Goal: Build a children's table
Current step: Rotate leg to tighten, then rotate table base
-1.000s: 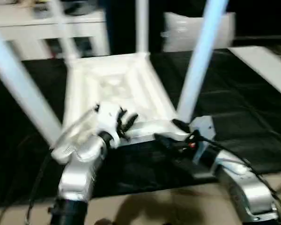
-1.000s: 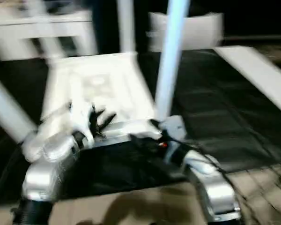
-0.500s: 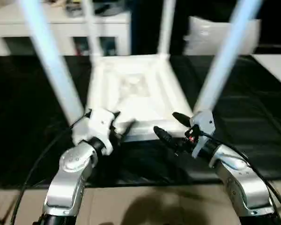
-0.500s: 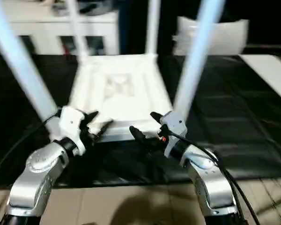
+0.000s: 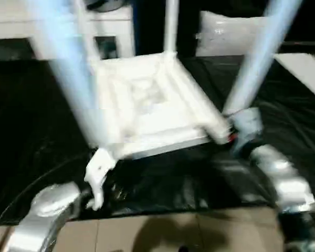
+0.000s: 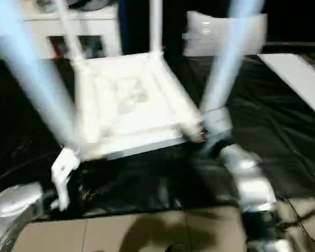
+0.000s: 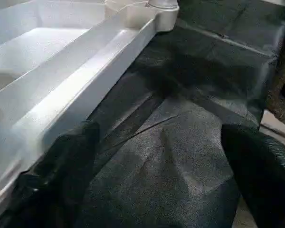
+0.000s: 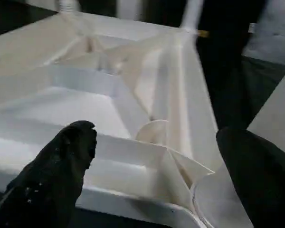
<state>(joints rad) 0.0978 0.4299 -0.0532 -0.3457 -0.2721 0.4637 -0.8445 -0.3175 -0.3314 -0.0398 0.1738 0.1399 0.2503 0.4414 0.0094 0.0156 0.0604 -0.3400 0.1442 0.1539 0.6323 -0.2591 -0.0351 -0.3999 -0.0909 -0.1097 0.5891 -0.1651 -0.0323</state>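
The children's table lies upside down on a black mat [image 5: 37, 121]. The white ribbed underside of its top [image 5: 147, 100] faces up, and four white legs stand in the corner sockets. The near left leg [image 5: 68, 79] and near right leg [image 5: 257, 58] rise out of the picture. My left gripper [image 7: 161, 185] hangs open over the mat, just off the top's near edge [image 7: 71, 95], with nothing between its fingers [image 7: 61, 171]. My right gripper [image 8: 156, 175] is open at the top's near right corner [image 5: 220, 134], beside the foot of that leg [image 8: 275, 109].
White furniture [image 5: 47, 37] stands behind the mat at the back left. A pale bag-like bundle [image 5: 231, 34] sits at the back right. A white board [image 5: 304, 73] lies on the right. Tan floor tiles [image 5: 173, 231] run along the mat's near edge.
My left gripper has opened and pulled back from the top's near edge towards the lower left. My right gripper has moved to the near right corner. The camera view has shifted too.
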